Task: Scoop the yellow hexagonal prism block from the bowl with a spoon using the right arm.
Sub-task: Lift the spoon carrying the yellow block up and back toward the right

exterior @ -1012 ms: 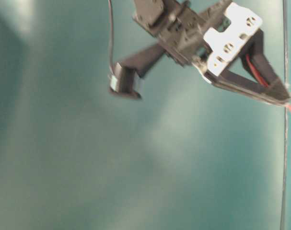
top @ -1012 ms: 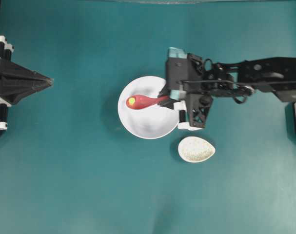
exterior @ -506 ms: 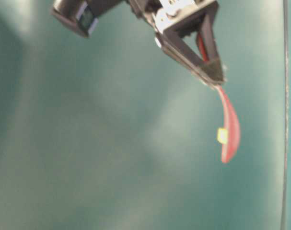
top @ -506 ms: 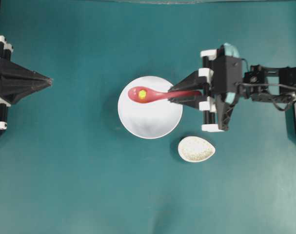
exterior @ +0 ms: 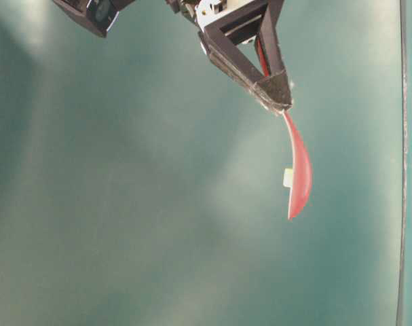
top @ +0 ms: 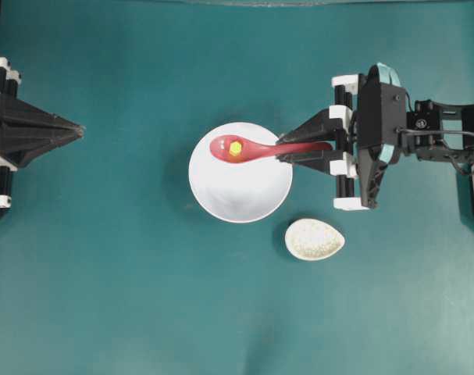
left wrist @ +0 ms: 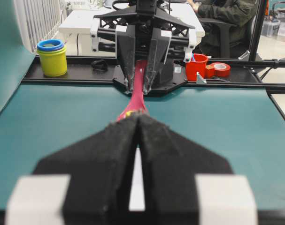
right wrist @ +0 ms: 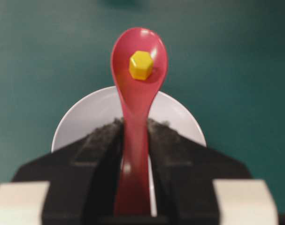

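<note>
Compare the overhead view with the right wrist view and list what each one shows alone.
Only overhead: the left gripper parked with jaws shut at the left edge, and a speckled egg-shaped dish beside the bowl.

Only right wrist: a close-up of the yellow block's hexagonal outline.

Both: the right gripper clamping the spoon's handle, the block in the scoop, the white bowl beneath.

Glossy pink-red spoon (top: 256, 148) held level above white bowl (top: 240, 191), handle clamped between fingers of right end effector (top: 287, 149), scoop pointing left in overhead view. Tiny yellow hexagonal block (top: 235, 147) sits in scoop (right wrist: 139, 58), flat face up, clear of bowl. Round, plain bowl rests upright on teal bench (top: 143, 297), directly beneath spoon. Table-level view shows spoon raised in air.
</note>
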Controlling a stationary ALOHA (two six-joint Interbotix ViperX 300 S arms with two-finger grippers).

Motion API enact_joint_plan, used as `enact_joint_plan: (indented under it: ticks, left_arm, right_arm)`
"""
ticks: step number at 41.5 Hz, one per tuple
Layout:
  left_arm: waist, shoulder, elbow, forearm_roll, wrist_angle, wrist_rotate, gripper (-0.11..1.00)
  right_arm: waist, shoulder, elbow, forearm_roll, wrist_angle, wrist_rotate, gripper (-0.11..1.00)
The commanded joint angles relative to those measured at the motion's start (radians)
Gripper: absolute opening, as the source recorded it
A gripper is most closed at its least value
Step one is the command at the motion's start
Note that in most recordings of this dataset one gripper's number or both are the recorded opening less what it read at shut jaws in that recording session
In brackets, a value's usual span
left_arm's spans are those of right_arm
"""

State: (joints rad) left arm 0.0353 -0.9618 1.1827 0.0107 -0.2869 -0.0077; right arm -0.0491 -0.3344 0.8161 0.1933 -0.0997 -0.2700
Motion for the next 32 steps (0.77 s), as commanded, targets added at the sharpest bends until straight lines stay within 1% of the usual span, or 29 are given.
enact_joint_plan:
  ticks: [1, 8, 23, 32]
  left_arm:
    - [0.000, 0.006, -0.026, 0.003, -0.002, 0.000, 0.00]
    - [0.000, 0.006, -0.026, 0.003, 0.017, 0.012, 0.00]
    - [0.000, 0.006, -0.026, 0.003, 0.066, 0.000, 0.00]
    - [0.002, 0.006, -0.026, 0.003, 0.072, 0.002, 0.00]
  right_arm:
    - [0.002, -0.023, -0.020, -0.002, 0.000, 0.000, 0.23]
    - [0.002, -0.025, -0.020, -0.002, -0.005, 0.003, 0.23]
    - [0.003, -0.025, -0.028, -0.002, 0.000, 0.005, 0.23]
    - [0.003, -0.025, -0.028, -0.002, 0.009, 0.008, 0.23]
